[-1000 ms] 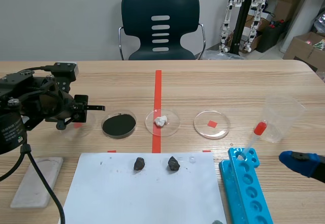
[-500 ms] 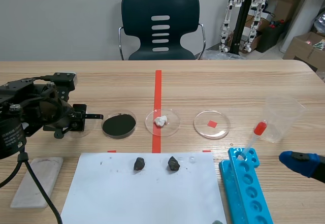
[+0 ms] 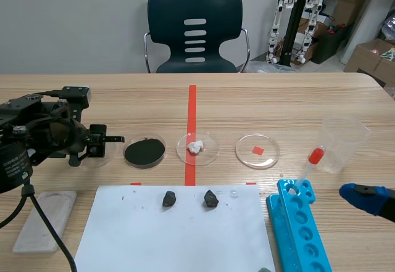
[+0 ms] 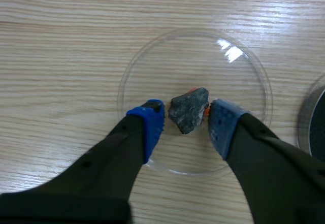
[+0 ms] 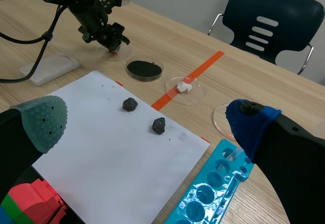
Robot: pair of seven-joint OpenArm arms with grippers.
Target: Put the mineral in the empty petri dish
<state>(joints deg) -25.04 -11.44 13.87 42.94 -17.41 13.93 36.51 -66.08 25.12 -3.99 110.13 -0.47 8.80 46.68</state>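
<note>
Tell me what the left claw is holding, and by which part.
Nothing: the left claw stands open around the mineral in the petri dish.

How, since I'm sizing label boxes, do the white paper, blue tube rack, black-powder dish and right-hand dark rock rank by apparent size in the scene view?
1. white paper.
2. blue tube rack, cut off at the picture's edge.
3. black-powder dish.
4. right-hand dark rock, clearly smallest.
</note>
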